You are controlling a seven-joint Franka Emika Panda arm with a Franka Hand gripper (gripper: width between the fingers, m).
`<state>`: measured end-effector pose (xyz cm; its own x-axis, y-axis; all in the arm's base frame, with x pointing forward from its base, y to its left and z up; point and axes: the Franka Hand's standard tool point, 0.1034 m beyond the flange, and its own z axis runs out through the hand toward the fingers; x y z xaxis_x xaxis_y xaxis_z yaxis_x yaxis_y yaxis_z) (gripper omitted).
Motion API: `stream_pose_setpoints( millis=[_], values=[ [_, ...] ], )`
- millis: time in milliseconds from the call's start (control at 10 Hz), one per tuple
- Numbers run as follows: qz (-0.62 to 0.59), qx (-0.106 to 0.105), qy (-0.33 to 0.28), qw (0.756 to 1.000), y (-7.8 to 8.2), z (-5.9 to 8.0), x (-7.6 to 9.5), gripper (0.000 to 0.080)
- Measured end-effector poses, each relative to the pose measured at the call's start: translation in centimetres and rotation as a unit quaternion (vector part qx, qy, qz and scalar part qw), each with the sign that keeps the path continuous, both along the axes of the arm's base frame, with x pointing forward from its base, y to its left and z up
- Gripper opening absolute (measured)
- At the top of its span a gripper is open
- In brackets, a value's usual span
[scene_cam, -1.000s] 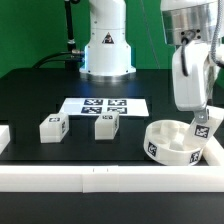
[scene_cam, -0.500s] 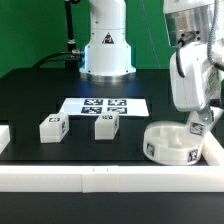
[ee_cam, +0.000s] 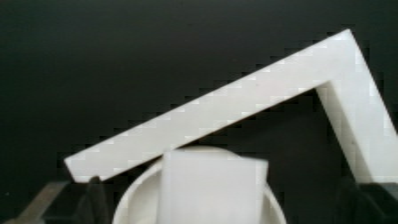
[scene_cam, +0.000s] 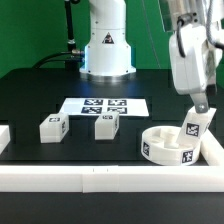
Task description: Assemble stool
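The round white stool seat [scene_cam: 165,148] lies at the exterior view's right, in the corner of the border rails. My gripper [scene_cam: 199,108] is open and has let go of a white tagged leg [scene_cam: 194,125], which rests with its lower end in the seat's recess. Two more tagged legs [scene_cam: 52,128] [scene_cam: 106,123] stand apart on the black table at the left and middle. In the wrist view this leg [ee_cam: 208,186] is between my dark fingers [ee_cam: 71,196], with the seat's curved rim [ee_cam: 143,198] beside it.
The marker board [scene_cam: 105,105] lies flat in front of the robot base [scene_cam: 107,50]. Long white border rails run along the front [scene_cam: 100,178] and the right edge [scene_cam: 214,150]; their corner shows in the wrist view [ee_cam: 267,95].
My arm has moved up a little and the gripper has opened, letting go of the leg. The leg stands straighter in the seat.
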<state>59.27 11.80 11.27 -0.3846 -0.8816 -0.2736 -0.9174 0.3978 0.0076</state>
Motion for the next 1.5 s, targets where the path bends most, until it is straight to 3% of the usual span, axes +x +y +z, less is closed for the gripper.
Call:
stream_pose_setpoints(
  millis=[200, 700, 900, 1100, 1200, 1400, 1500],
  values=[
    [0.005, -0.001, -0.014, 1.0, -1.1, 1.7, 0.0, 0.0649],
    [0.027, -0.006, -0.014, 1.0, -1.2, 0.9, -0.4, 0.0649],
    [0.075, -0.024, -0.024, 0.997, -3.6, 0.0, -1.4, 0.0649],
    [0.14, -0.054, -0.045, 0.988, -7.9, -1.0, -2.2, 0.0649],
    [0.159, -0.065, -0.051, 0.984, -9.3, -1.4, -2.4, 0.0649],
    [0.178, -0.065, -0.054, 0.98, -8.5, -1.3, -2.3, 0.0649],
    [0.246, -0.073, -0.068, 0.964, -8.6, -1.4, -2.3, 0.0649]
  ],
)
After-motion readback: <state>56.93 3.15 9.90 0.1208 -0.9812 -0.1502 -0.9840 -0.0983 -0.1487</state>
